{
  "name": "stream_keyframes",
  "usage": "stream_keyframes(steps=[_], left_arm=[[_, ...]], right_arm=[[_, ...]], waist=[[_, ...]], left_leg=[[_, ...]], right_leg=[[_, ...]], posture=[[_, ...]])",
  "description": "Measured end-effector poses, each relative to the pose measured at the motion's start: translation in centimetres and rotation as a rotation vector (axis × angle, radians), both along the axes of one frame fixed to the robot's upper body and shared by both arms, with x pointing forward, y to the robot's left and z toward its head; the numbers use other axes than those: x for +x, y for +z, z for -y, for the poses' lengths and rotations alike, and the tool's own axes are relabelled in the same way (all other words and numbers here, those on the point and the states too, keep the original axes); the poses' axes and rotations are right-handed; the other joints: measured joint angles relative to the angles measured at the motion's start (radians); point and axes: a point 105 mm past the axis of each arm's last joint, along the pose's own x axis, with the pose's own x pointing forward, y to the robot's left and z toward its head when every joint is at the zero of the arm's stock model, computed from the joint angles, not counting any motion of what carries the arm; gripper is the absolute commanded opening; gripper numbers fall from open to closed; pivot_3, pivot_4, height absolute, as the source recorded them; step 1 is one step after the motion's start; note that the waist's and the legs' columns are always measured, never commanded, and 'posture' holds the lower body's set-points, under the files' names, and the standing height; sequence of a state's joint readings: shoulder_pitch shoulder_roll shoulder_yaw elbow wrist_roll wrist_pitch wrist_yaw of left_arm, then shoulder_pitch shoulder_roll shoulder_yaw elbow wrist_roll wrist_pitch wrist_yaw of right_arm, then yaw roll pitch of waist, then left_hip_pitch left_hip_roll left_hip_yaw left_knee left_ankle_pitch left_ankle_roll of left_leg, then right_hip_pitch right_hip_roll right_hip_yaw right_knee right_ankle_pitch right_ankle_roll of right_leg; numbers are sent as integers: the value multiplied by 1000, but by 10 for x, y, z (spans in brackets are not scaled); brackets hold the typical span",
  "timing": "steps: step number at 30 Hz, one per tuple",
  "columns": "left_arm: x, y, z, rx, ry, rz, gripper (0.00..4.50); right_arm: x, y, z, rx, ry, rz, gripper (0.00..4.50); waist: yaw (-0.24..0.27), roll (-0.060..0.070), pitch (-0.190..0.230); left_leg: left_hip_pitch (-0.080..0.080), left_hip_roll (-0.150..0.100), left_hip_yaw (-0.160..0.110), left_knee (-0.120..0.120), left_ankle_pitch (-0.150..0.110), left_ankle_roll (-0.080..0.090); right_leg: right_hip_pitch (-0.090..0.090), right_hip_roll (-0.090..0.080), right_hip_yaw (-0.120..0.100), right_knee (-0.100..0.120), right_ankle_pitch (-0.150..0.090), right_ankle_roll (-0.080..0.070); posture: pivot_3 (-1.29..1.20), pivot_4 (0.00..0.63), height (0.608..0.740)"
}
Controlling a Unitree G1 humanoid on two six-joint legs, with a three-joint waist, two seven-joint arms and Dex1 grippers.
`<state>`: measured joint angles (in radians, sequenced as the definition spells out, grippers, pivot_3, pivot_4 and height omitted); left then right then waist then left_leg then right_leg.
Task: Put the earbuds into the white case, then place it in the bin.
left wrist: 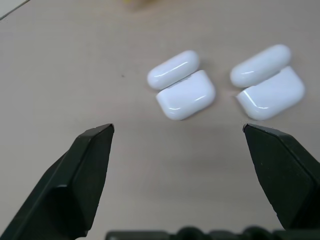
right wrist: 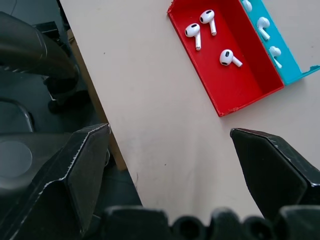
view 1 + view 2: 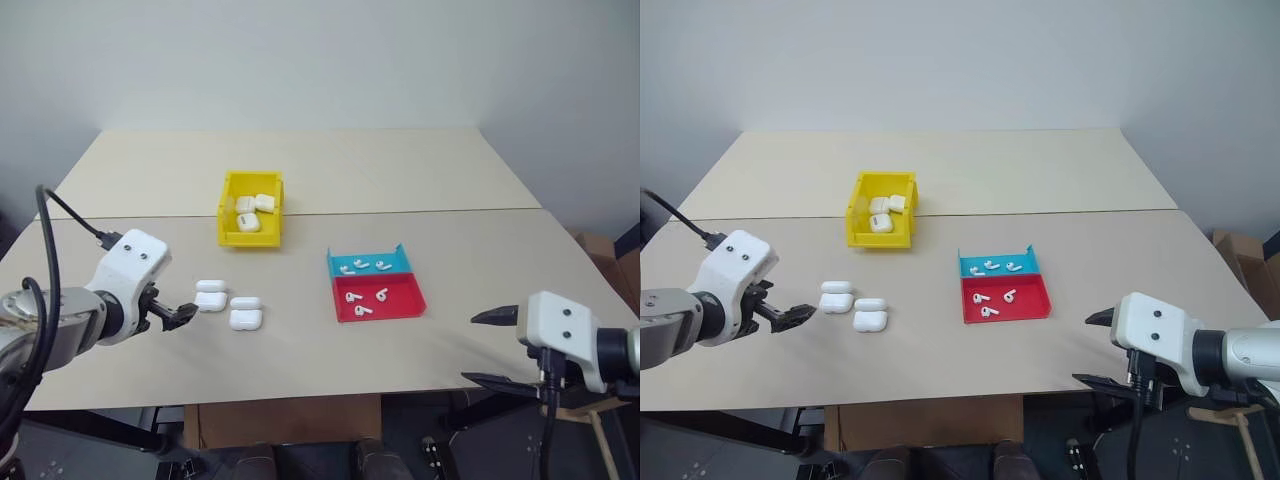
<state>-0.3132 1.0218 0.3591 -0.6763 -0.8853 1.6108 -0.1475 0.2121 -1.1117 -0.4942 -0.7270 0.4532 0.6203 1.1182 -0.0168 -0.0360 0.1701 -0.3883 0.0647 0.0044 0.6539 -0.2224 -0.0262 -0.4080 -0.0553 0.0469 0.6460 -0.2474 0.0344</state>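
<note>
Left gripper (image 3: 186,316) wide open, empty, white case (image 3: 211,296) lying open just ahead on bench (image 3: 420,220). Right gripper (image 2: 170,145) spread wide, empty, earbuds (image 2: 207,30) ahead. Best centre before closing gently.

No text, label, brand, number or sign can be read on anything in these views.
</note>
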Motion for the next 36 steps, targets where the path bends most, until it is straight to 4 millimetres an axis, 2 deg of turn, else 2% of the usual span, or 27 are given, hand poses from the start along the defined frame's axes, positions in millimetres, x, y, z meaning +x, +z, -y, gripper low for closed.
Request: stream_keyframes(steps=[4,8,10,17,20,25,32,36], left_arm=[[10,-7,-9,-57,118,-14,4500],[24,-14,-8,-103,209,-39,4500],[28,-17,-4,-117,232,-51,4500],[21,-23,21,-126,288,-103,4500],[19,-33,31,-115,309,-118,4500],[22,-37,32,-87,374,-98,4500],[28,-40,49,-103,365,-95,4500],[31,-45,48,-95,388,-117,4500]], right_arm=[[2,-3,-3,9,5,-13,4459],[3,-5,-4,9,9,-27,4459],[3,-4,-4,4,5,-28,4459],[1,-6,0,-2,-24,-64,4459],[0,-5,-2,6,-19,-69,4459],[-1,-3,-2,18,-29,-74,4459],[-2,-1,-4,12,-28,-64,4459],[-2,-1,-2,12,-39,-71,4459]], waist=[[6,0,0],[11,-2,1],[11,-2,1],[13,-3,2],[24,-4,2],[31,-4,2],[35,-4,2],[33,-4,2]], left_leg=[[1,0,-1,0,0,0],[1,-2,-1,0,0,0],[1,-3,-1,0,0,0],[1,-4,-1,-1,0,-1],[2,-5,-1,-1,1,-2],[1,-5,-1,0,1,-2],[0,-6,-1,0,1,-2],[0,-6,-1,0,1,-2]], right_leg=[[1,0,-1,0,0,0],[2,-2,-1,0,1,0],[2,-3,-1,0,4,-5],[2,-4,0,0,4,-6],[3,-4,-1,0,4,-6],[3,-4,-1,-1,4,-6],[4,-5,-1,-4,5,-5],[4,-5,-1,-4,6,-5]], posture=[[0,150,740],[0,150,740],[0,150,740],[0,150,740],[0,150,740],[0,150,740],[0,150,740],[0,150,740]])
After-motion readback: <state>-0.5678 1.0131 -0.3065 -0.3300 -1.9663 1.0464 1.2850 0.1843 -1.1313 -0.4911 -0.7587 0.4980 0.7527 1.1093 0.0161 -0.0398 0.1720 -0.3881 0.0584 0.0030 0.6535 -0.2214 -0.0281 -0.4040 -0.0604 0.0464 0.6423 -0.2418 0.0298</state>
